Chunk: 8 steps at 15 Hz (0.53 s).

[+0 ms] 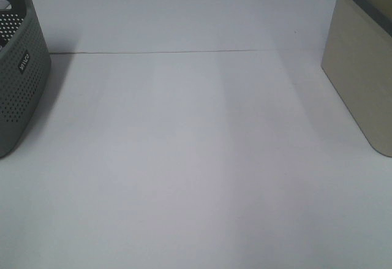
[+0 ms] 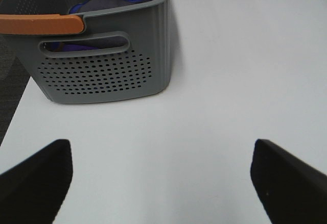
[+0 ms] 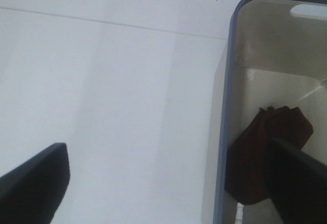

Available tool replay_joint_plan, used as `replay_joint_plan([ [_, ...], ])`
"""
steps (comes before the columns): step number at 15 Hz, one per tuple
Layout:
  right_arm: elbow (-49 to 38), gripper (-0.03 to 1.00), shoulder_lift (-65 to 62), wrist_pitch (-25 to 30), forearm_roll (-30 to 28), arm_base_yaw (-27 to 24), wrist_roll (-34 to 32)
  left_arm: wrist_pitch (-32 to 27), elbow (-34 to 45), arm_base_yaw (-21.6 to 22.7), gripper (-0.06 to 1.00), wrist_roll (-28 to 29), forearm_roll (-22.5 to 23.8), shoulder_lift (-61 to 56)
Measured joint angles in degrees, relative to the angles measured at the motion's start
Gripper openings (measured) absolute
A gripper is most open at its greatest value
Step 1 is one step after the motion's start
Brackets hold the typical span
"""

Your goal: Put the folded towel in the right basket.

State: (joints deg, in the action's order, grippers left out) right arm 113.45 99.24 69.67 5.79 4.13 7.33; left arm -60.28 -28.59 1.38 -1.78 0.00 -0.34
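Observation:
The dark reddish-brown towel (image 3: pixel 265 147) lies rumpled on the floor of the beige right basket (image 3: pixel 232 71), seen in the right wrist view. The basket's beige wall and dark grey rim also show at the right edge of the exterior high view (image 1: pixel 355 73). My right gripper (image 3: pixel 168 183) is open and empty, above the table beside the basket's rim, one finger over the basket. My left gripper (image 2: pixel 161 178) is open and empty over the white table. Neither gripper shows in the exterior high view.
A grey perforated basket (image 1: pixel 21 79) stands at the left edge; in the left wrist view (image 2: pixel 102 66) it holds purple and grey cloth (image 2: pixel 99 2). An orange bar (image 2: pixel 41 24) crosses its rim. The white table (image 1: pixel 196 159) lies between the two baskets.

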Motion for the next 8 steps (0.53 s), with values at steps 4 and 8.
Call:
replay_joint_plan([
  [4,-17.93,0.98,-10.83,-0.06,-0.23,1.32,-1.03,0.0,0.0,0.0,0.88,0.0,0.0,0.0],
  [8,-39.82,0.98,-25.95,0.0,-1.15,1.32,-1.89,0.0,0.0,0.0,0.88,0.0,0.0,0.0],
])
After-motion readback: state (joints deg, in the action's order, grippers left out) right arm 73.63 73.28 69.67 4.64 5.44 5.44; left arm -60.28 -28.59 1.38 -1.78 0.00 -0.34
